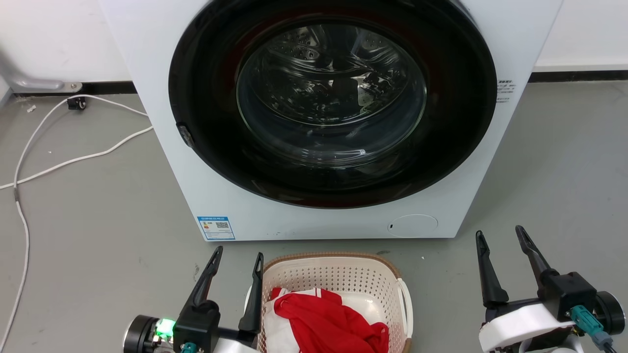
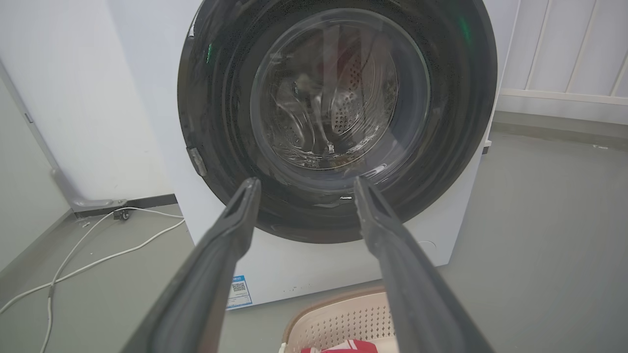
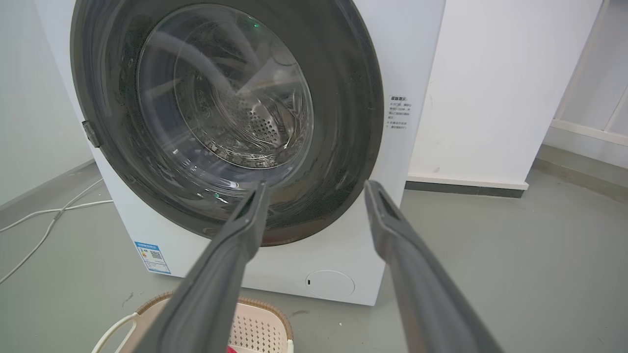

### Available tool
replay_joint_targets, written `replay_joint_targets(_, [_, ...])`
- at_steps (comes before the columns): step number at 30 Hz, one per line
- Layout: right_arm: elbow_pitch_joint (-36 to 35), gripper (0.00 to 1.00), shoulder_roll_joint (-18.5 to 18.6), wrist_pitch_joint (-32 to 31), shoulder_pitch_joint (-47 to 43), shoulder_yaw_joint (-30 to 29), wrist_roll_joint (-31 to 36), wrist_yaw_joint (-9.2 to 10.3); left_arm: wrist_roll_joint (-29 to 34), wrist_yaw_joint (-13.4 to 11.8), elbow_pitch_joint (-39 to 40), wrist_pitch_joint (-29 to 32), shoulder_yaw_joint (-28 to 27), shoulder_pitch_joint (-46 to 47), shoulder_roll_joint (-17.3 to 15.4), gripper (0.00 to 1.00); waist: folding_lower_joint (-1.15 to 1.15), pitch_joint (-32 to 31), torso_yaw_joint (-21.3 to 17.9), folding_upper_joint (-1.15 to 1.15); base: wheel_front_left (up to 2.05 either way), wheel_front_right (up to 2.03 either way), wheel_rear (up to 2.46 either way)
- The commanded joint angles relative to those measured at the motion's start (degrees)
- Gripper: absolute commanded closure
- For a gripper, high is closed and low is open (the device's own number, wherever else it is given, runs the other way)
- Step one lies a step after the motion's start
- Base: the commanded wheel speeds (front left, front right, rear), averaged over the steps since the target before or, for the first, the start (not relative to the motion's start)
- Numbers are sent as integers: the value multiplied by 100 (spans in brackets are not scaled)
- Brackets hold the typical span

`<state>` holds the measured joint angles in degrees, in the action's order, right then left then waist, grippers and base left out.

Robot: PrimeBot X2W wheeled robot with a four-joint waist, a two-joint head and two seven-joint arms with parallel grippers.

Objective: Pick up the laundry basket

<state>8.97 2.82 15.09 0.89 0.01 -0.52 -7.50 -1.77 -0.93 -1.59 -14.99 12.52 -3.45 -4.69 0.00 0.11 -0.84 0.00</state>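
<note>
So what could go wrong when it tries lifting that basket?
The red cloth is heaped toward the left rim, so the left jaws, open higher up, might pinch fabric instead of the laundry basket.
The right jaws stand well clear of the white handle; a one-sided lift could tip it.

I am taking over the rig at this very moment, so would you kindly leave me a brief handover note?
Cream perforated plastic laundry basket with a brown woven-look rim: on the grey floor before the white front-loading washing machine, holding a red and white garment.
Left gripper: open, empty, raised clear of the basket, pointing at the washer.
Right gripper: open, empty, apart from the basket, to its right.
Done: nothing gripped yet.
Left: grip the basket, probably by its white side handles, and lift.
</note>
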Motion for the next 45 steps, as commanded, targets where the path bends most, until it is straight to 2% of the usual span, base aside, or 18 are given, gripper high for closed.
replay_joint_targets(1, [16,0,11,12,16,8,-12,2,-17,22,-30,-29,-14,-87,18,0,0,11,-7,0,0,0,0])
replay_joint_targets(10, [171,0,11,11,260,18,62,2,-1,59,-346,-23,-213,104,37,0,0,561,-115,0,0,0,0])
replay_joint_targets(17, [216,0,10,11,750,26,120,2,-89,188,-659,-23,-484,670,-27,0,0,1651,-155,0,0,0,0])
replay_joint_targets(24, [617,0,9,-146,1330,12,186,2,-116,394,-1285,-23,-683,1466,-149,0,0,2505,-79,0,0,0,0])
replay_joint_targets(35, [1875,0,11,-768,2682,263,177,2,-262,743,-3425,-23,-543,3122,-390,0,0,3628,-18,0,0,0,0])
replay_joint_targets(40, [2675,0,8,-1176,3308,380,244,2,-138,817,-4543,105,-147,3938,-581,0,0,4020,21,0,0,0,0])
replay_joint_targets(45, [3406,0,8,-1452,3826,499,85,2,-309,831,-5373,228,230,4568,-553,0,0,4312,55,0,0,0,0])
